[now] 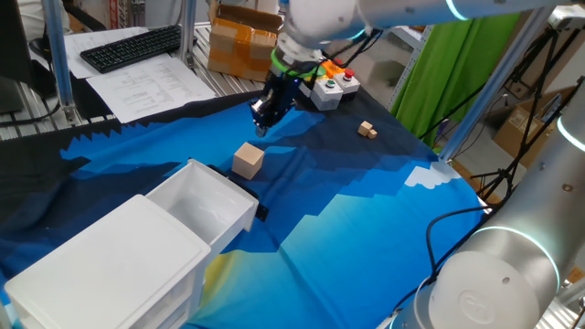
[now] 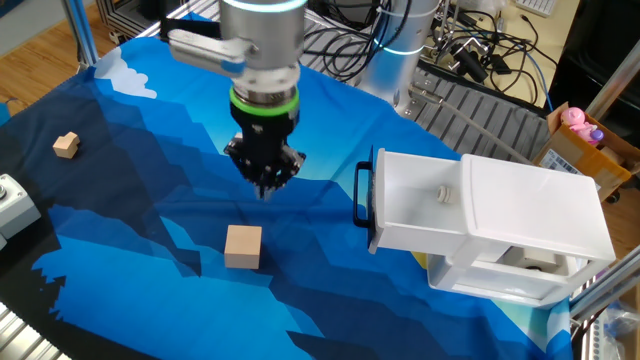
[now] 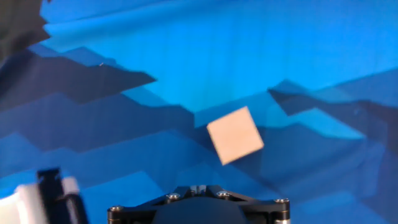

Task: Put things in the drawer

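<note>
Drawer point(image 2: 415, 205) pulled out, one small pale piece point(image 2: 441, 193) inside; cube point(image 2: 243, 246) outside; tool point(image 2: 265, 185) closed and empty.

Matt pale wood on the cube point(image 2: 243, 246); soft creased blue cloth point(image 2: 160, 140) beneath (faintly sheened); smooth white plastic drawer point(image 2: 410, 205) at three o'clock.

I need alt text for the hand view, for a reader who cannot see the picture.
A pale wooden cube lies alone on a blue patterned cloth, turned at an angle, just ahead of the claw's dark base at the bottom edge. A corner of the white drawer with its black tab shows at lower left.
</note>
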Robot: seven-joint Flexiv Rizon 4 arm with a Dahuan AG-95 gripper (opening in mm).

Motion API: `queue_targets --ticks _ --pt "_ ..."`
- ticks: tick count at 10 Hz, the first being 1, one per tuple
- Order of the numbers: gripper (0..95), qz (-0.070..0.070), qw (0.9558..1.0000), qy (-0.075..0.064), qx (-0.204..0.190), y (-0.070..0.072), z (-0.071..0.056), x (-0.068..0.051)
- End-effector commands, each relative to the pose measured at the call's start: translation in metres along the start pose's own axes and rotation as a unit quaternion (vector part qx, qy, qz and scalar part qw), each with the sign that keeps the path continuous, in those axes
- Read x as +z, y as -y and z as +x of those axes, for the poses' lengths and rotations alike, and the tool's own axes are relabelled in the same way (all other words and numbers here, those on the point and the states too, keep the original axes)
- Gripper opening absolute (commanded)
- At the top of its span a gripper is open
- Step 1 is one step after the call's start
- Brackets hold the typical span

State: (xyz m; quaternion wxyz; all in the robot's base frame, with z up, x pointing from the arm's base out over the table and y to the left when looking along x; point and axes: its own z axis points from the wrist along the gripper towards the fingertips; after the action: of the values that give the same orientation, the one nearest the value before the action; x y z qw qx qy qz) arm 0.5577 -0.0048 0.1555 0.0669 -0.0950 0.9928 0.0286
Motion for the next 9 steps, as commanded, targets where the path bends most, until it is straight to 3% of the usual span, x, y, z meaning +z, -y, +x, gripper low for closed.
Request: queue_targets --ticks 1,2,3,9 --pt "57.0 0.018 0.9998 -0.001 -0.012 0.006 -0.01 0.016" --pt "57.0 0.017 0.9998 0.0 -0.012 0.008 -0.01 0.021" --pt "76.0 0.017 0.9997 0.0 -0.015 0.014 -0.013 0.034" --pt "76.0 0.019 0.9995 -0.001 -0.025 0.026 -0.017 0.067"
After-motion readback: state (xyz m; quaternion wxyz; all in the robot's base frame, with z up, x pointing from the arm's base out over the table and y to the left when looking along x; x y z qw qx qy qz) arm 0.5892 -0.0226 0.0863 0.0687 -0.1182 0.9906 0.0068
